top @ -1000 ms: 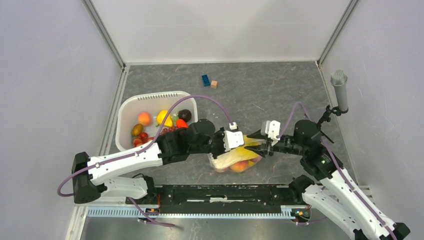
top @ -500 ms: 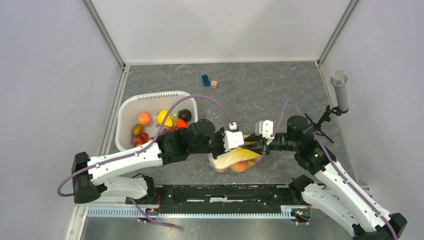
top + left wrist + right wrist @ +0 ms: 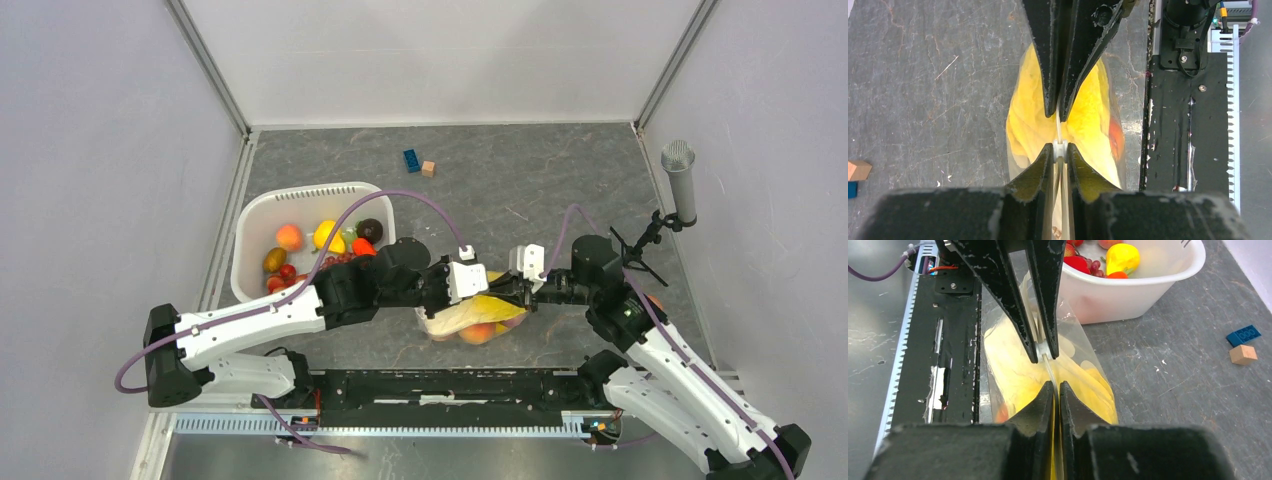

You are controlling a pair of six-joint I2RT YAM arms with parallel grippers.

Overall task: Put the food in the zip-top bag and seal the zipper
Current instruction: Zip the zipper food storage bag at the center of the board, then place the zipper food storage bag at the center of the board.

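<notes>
The zip-top bag (image 3: 470, 322) stands on the table between both arms, holding a large crinkled yellow piece (image 3: 1030, 120) and a peach (image 3: 480, 333). My left gripper (image 3: 1060, 150) is shut on the zipper at its small white slider (image 3: 1060, 148). My right gripper (image 3: 1056, 386) is shut on the zipper strip (image 3: 1047, 365) from the opposite side, fingertips almost meeting the left ones. In the top view the left gripper (image 3: 478, 282) and right gripper (image 3: 508, 288) face each other over the bag's mouth. More food (image 3: 325, 238) lies in the white basket.
The white basket (image 3: 300, 197) stands left of the bag, also showing in the right wrist view (image 3: 1143, 287). A blue toy brick (image 3: 411, 160) and a small wooden cube (image 3: 428, 168) lie at the back. A black rail (image 3: 440, 385) runs along the near edge. A microphone (image 3: 681, 180) stands at right.
My right gripper has closed on the zipper strip at the bag's mouth. The left arm and bag stay in place.
</notes>
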